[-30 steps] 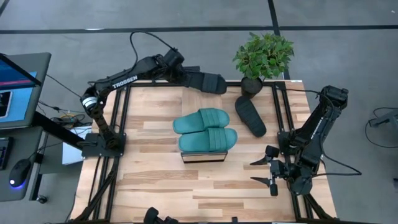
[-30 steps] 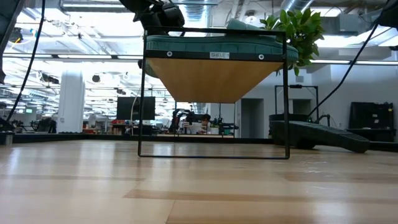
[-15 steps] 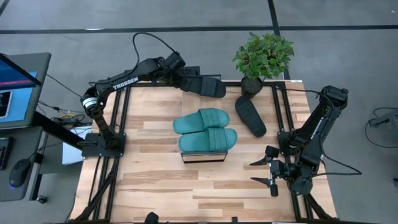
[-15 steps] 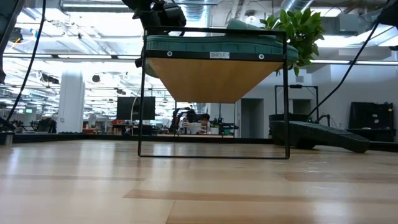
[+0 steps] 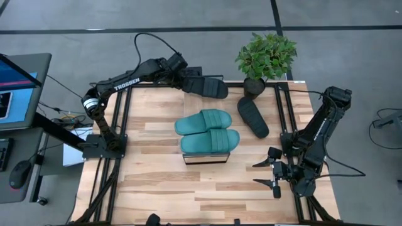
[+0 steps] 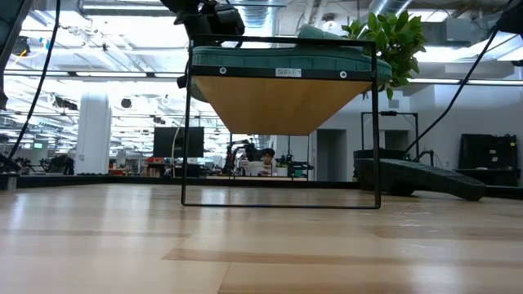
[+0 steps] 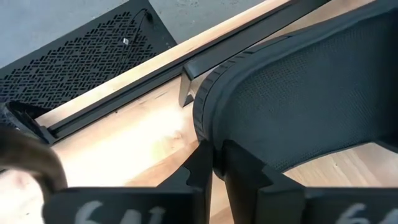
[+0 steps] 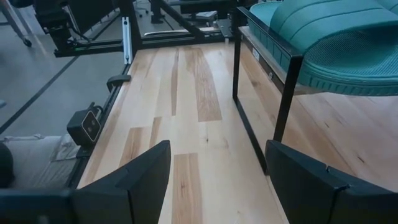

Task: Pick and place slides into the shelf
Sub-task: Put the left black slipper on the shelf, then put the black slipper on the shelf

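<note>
Left gripper (image 5: 186, 81), clamped on a black slide (image 5: 207, 85) near the top centre of the high view: over the past second it drew slightly toward the bottom of the picture, the slide's far end moving with it. Almost all of that shift came in the first half second; since then barely any. In the low view, the dark arm at upper left has barely moved.

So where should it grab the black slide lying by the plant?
Probably from above, pinching one long rim of the loose black slide near its middle. It lies flat and slanted on the table, so the fingers should turn to match.
</note>
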